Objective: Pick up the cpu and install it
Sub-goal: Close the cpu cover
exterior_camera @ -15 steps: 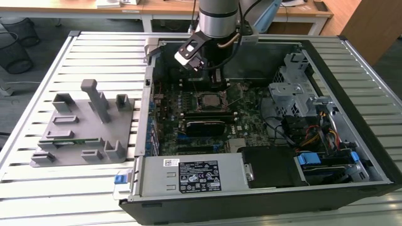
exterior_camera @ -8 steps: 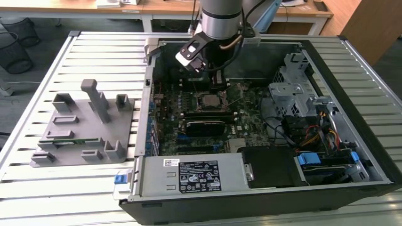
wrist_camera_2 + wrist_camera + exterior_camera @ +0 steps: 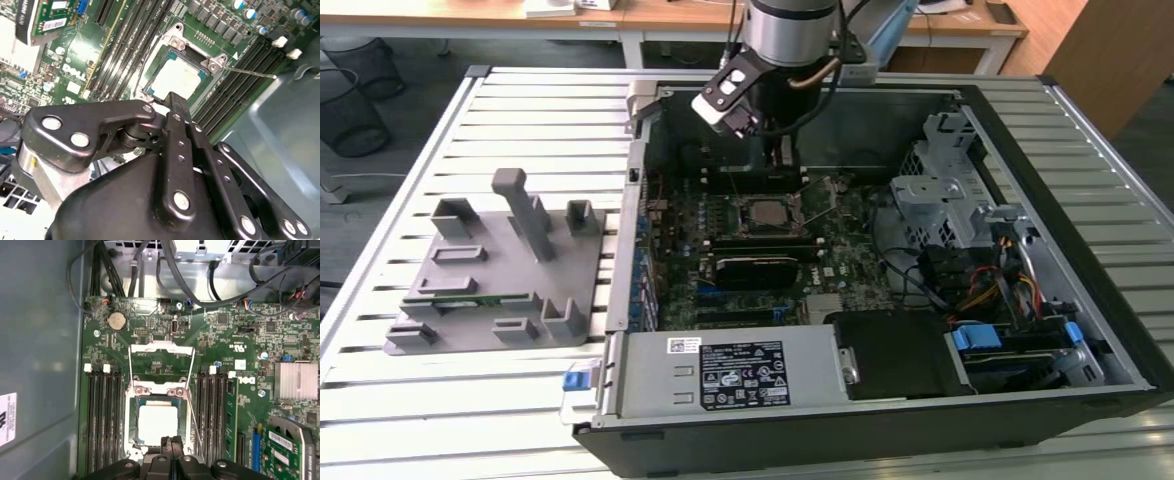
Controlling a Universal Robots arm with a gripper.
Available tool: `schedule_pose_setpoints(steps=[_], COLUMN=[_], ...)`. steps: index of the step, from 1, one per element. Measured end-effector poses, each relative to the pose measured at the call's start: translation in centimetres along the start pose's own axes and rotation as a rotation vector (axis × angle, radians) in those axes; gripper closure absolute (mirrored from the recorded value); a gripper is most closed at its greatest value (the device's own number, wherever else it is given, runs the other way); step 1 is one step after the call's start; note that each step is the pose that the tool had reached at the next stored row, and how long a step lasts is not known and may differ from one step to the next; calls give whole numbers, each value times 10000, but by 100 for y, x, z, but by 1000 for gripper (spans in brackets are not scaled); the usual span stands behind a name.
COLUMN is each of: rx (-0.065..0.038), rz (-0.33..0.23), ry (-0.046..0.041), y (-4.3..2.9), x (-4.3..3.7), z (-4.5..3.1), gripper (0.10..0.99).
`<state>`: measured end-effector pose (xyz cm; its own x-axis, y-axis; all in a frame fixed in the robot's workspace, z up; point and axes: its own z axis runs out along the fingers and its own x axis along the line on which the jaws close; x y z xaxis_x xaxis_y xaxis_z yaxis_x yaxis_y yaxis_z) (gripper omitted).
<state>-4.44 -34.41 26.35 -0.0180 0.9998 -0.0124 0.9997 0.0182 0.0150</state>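
The cpu [image 3: 157, 425] lies flat in the motherboard socket, its silvery top showing in both wrist views [image 3: 175, 79] and in the exterior view [image 3: 765, 212]. The socket's metal load plate [image 3: 161, 357] stands flipped open beside it, and the thin lever wire [image 3: 192, 412] is swung free. My gripper [image 3: 170, 444] hovers just over one edge of the cpu, shut with its fingertips pressed together and nothing between them. The black fingers [image 3: 176, 107] partly hide the socket's near edge.
Memory slots [image 3: 102, 420] flank the socket on both sides. The open computer case [image 3: 1067, 300] holds a drive cage [image 3: 941, 195], cables and a silvery-grey power supply [image 3: 734, 372]. A grey holder fixture [image 3: 494, 270] sits on the slatted table at the exterior view's left.
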Motion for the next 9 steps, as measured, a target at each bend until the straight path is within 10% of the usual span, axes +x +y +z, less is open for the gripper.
schedule_pose_setpoints(steps=[9], rx=[-2], rz=[-76], ry=[8], y=[0], x=[-118], z=[3], gripper=[980])
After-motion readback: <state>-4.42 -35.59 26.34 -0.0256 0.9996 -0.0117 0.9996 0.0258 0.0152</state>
